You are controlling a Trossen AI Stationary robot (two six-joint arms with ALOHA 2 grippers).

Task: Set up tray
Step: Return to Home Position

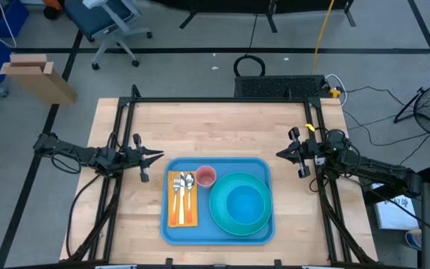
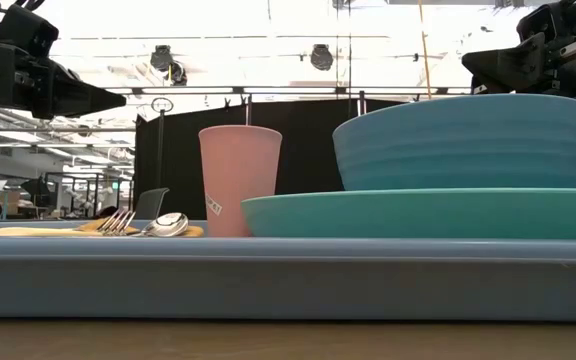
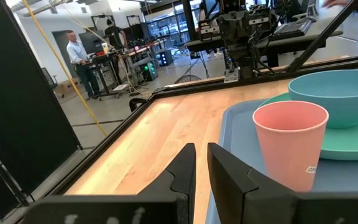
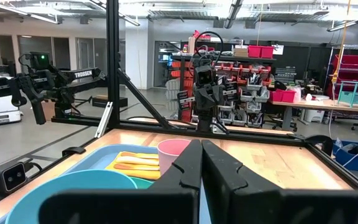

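blue tray [image 1: 204, 224] lay on wooden table [image 1: 215, 127], toward its front middle in high view, between both arms. on it we saw yellow napkin [image 1: 172, 218] with cutlery [image 1: 184, 196] at left, pink cup [image 1: 205, 176] just beside, teal plate [image 1: 219, 217] at right carrying blue bowl [image 1: 245, 202]. left gripper [image 1: 155, 157] hovered off tray's left far corner, fingers slightly open, holding nothing. right gripper [image 1: 282, 155] hovered off right far corner, clenched, empty.
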